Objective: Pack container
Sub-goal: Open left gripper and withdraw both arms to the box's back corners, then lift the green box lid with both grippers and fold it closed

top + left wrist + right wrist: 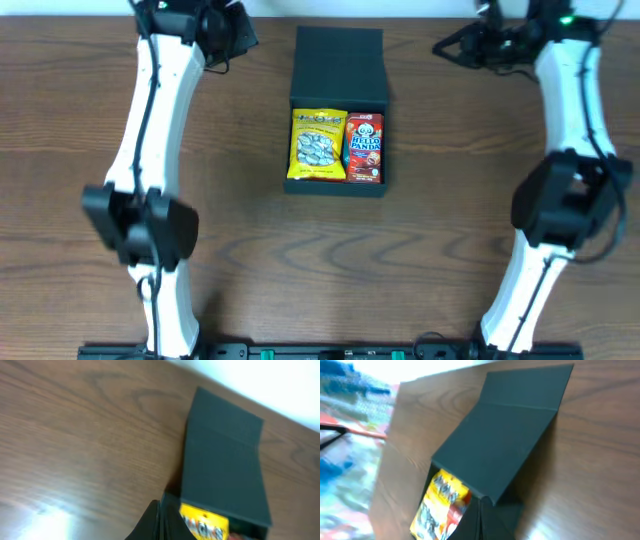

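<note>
Both left arm point(150, 130) and right arm point(578, 110): white link shells, black joint housings. Thin black cable point(150, 95) along each link. Both left end effector point(235, 30) and right end effector point(452, 47) black. Small green LED point(567, 18) lit on right arm.

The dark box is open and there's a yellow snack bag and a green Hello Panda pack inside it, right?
Not quite. The Hello Panda pack is red, not green; the overhead view shows it. The dark box is open, and the yellow snack bag lies inside next to it.
</note>
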